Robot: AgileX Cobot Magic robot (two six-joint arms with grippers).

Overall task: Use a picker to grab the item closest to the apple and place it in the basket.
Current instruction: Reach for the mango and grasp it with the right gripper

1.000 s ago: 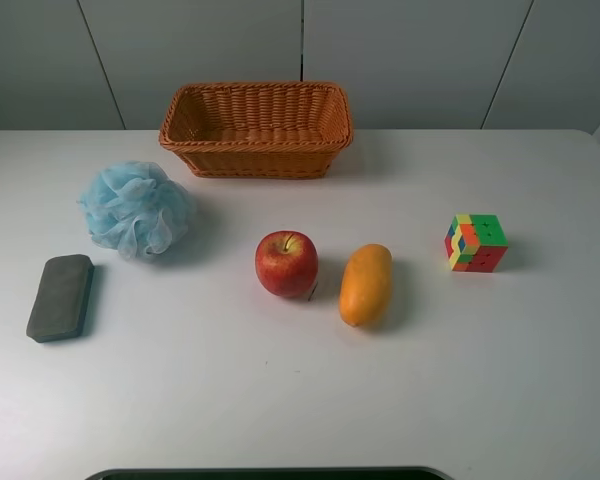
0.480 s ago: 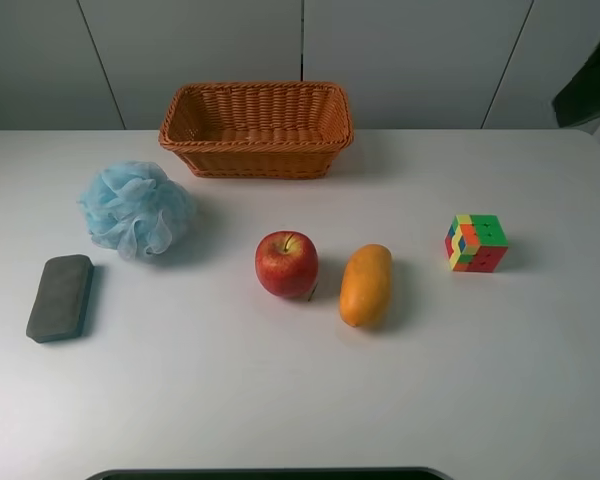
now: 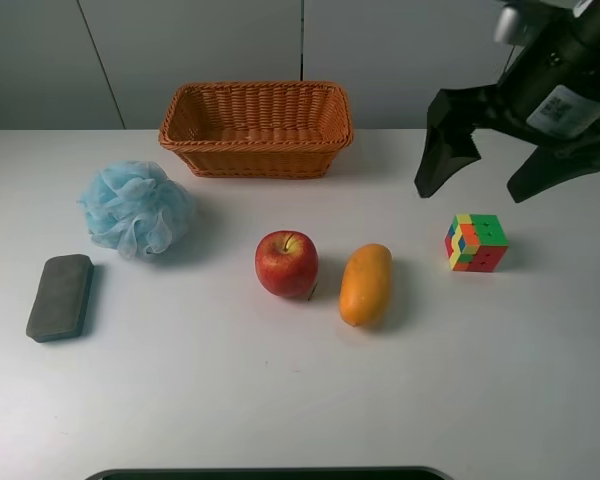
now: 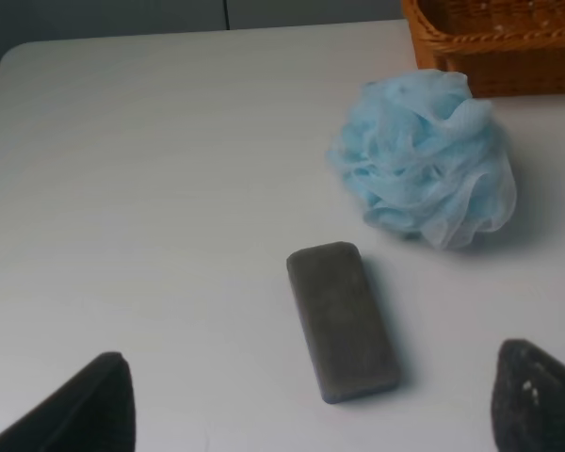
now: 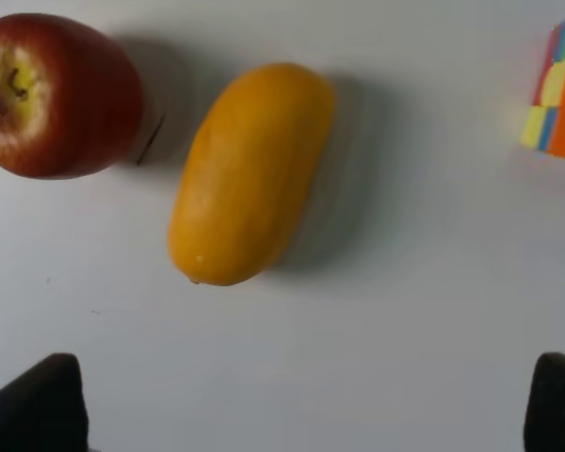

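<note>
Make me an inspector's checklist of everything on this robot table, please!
Surface: white table, no spills seen.
Job's things: red apple; elongated orange fruit beside it, the closest item, not touching; brown woven wicker basket at the back, nothing seen inside.
Clutter: fluffy light-blue bath pouf; dark grey rectangular block; multicoloured puzzle cube.
Grippers: right gripper open, raised above the table; left gripper open, holding nothing.
Cables: nothing seen.
Surroundings: grey panelled wall behind.
</note>
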